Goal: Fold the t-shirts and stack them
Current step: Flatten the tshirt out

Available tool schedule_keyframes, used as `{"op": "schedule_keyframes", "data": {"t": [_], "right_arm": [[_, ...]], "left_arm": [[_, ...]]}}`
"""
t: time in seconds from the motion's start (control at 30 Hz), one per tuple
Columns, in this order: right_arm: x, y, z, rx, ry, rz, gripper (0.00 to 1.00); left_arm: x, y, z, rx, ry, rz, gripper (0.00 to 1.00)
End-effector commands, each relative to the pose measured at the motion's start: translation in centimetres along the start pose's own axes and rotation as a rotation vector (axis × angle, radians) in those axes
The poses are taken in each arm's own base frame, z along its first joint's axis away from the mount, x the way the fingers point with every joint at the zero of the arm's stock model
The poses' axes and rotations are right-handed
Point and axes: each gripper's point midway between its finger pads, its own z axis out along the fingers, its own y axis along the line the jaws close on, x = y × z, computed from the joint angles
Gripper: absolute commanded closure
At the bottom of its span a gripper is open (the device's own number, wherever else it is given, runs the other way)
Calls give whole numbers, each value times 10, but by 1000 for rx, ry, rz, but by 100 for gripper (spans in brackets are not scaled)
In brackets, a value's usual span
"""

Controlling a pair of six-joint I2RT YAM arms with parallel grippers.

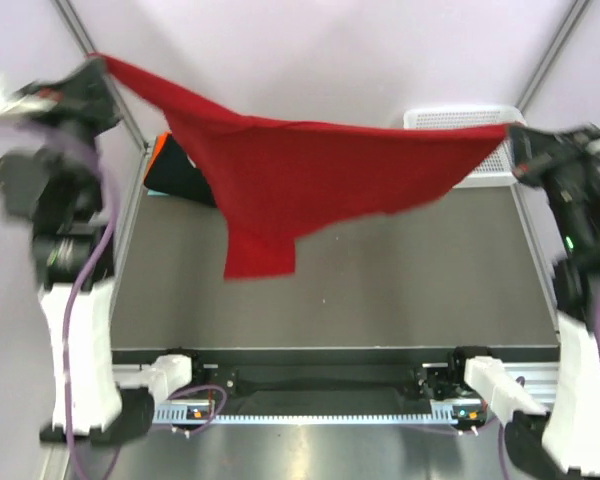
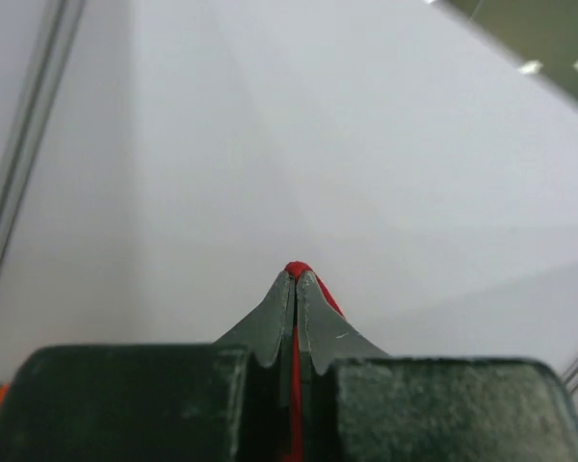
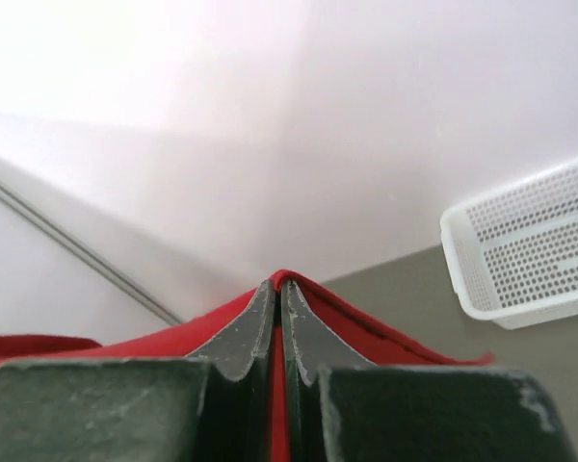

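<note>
The red t-shirt hangs stretched in the air between both arms, high above the table, a sleeve drooping at its lower left. My left gripper is shut on its left corner; red cloth shows pinched between the shut jaws in the left wrist view. My right gripper is shut on the right corner; red cloth runs through its jaws. A folded black shirt with an orange edge lies at the table's far left, partly hidden behind the red shirt. A sliver of the light-blue shirt shows under the black one.
A white mesh basket stands at the far right of the table, also in the right wrist view. The grey table lies beneath the hanging shirt. Metal frame posts rise at both far corners.
</note>
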Motion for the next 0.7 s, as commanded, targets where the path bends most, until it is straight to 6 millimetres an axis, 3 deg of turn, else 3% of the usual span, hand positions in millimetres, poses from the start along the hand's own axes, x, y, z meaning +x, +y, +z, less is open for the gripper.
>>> {"op": "schedule_keyframes", "data": {"t": [0.0, 0.2, 0.27, 0.33, 0.37, 0.47, 0.53, 0.63, 0.67], "right_arm": [[-12, -14, -61, 147, -48, 23, 100], [-57, 10, -163, 116, -257, 66, 100], [-62, 13, -179, 111, -280, 72, 100], [-69, 18, -192, 101, -304, 69, 100], [-68, 17, -192, 109, -299, 66, 100], [-73, 16, -187, 114, -318, 52, 100], [-70, 9, -169, 138, -302, 44, 100], [-62, -1, -121, 150, -271, 9, 100], [-50, -16, -87, 184, -234, -20, 100]], "left_arm": [[-38, 5, -41, -73, -70, -33, 100], [-87, -14, -106, -32, -140, -103, 100], [-110, -30, -125, 24, -176, -130, 100], [-121, -40, -133, 54, -182, -140, 100], [-132, -46, -138, 71, -202, -150, 100], [-136, -54, -136, 107, -210, -157, 100], [-125, -53, -120, 110, -185, -145, 100], [-89, -43, -74, 88, -114, -82, 100], [-77, -39, -60, 78, -92, -64, 100]]}}
